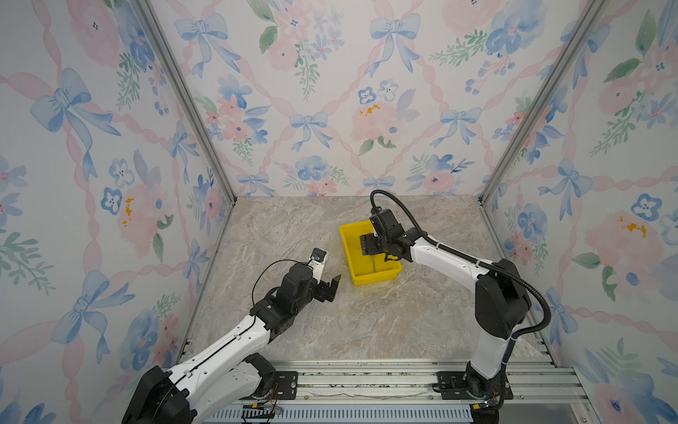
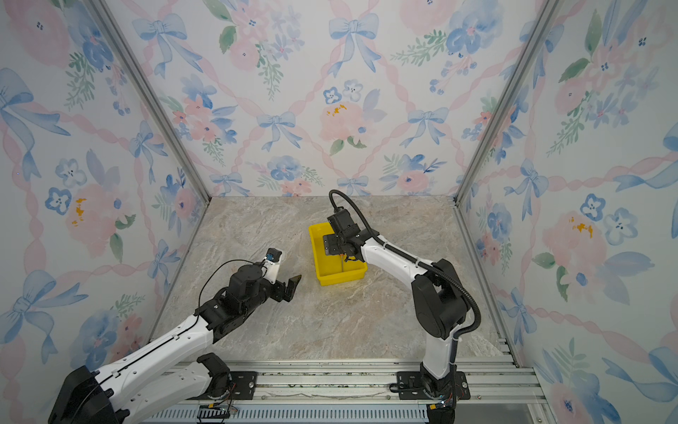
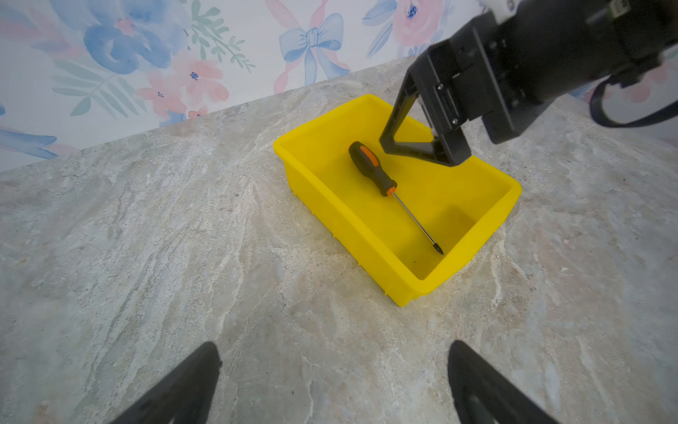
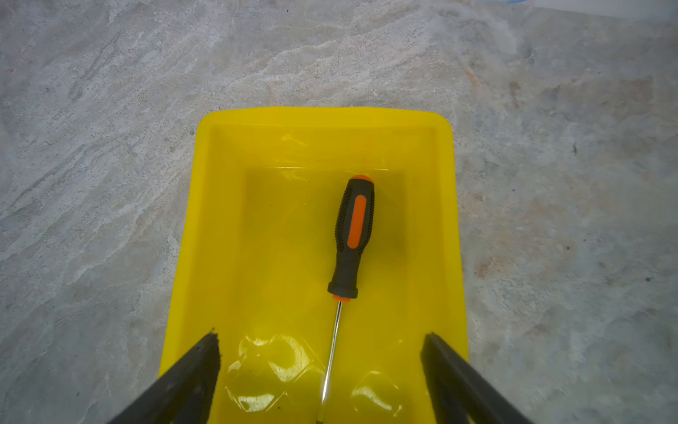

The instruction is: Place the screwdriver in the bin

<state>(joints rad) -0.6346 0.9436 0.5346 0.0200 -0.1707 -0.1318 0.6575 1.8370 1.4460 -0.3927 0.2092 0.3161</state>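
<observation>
- Two top views show the bin, a bright yellow rectangular tray of smooth plastic. It stands on the table, right of the middle. The table surface has a beige marble pattern.
- In both top views the right gripper hangs over the bin and hides part of its inside. Of the screwdriver only a thin pale line of shaft shows below it. From here I cannot tell how its jaws stand.
- The left gripper is over bare table, near the bin's left side but apart from it.
- Left wrist view: the screwdriver lies flat and diagonal on the bin's floor. Its handle is black with an orange stripe and collar, and its shaft is thin shiny metal with a dark tip.
- The bin has low walls, a rolled rim and rounded corners.
- The right gripper, black with a triangular open-frame finger, hangs just above the handle end and does not touch it.
- The left gripper's two black fingers are spread wide, with only bare table between them.
- Right wrist view: the handle has a dotted grip texture, and the glossy floor reflects light.
- The shaft runs between the right gripper's two black fingers. They stand wide apart and neither touches the tool.
</observation>
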